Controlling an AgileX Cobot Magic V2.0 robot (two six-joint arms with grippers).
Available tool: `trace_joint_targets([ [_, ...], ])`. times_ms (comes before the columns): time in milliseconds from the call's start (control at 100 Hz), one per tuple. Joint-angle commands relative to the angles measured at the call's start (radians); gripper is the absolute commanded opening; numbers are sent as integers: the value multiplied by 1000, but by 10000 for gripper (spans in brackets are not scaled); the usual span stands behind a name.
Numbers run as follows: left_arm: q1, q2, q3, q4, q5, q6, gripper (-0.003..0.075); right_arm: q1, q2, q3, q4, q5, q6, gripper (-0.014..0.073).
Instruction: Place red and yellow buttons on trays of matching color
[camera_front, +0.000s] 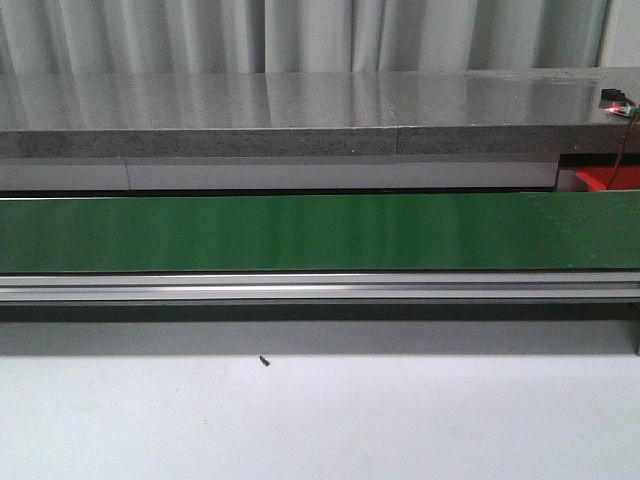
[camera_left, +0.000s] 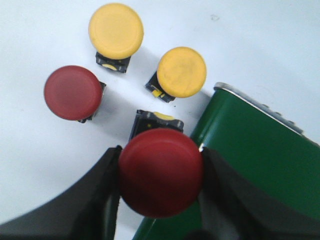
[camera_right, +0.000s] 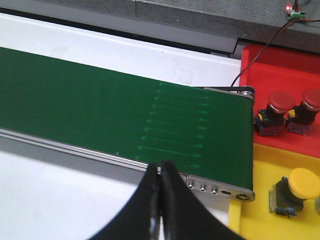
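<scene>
In the left wrist view my left gripper (camera_left: 161, 172) is shut on a red button (camera_left: 161, 172), held above the white table beside the end of the green belt (camera_left: 250, 165). Below it lie another red button (camera_left: 73, 92) and two yellow buttons (camera_left: 116, 31) (camera_left: 181, 71). In the right wrist view my right gripper (camera_right: 161, 172) is shut and empty over the belt's near rail. The red tray (camera_right: 280, 65) holds two red buttons (camera_right: 280, 102) (camera_right: 311, 100). The yellow tray (camera_right: 280, 165) holds a yellow button (camera_right: 303, 181). Neither gripper shows in the front view.
The green conveyor belt (camera_front: 300, 232) runs across the front view with an aluminium rail (camera_front: 300, 288) before it and a grey stone counter (camera_front: 300, 110) behind. A corner of the red tray (camera_front: 610, 178) shows at far right, with a wired circuit board (camera_front: 618, 104) above.
</scene>
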Motion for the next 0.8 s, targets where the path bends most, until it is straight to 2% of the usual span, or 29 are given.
trace_joint_targets([
  [0, -15, -110, -33, -20, 23, 30, -2, 2, -2, -26, 9, -62, -2, -68],
  [310, -76, -155, -25, -20, 96, 53, -2, 2, -2, -26, 9, -64, -2, -68],
  [790, -130, -138, 74, -18, 37, 63, -1, 2, -2, -26, 9, -63, -2, -68],
])
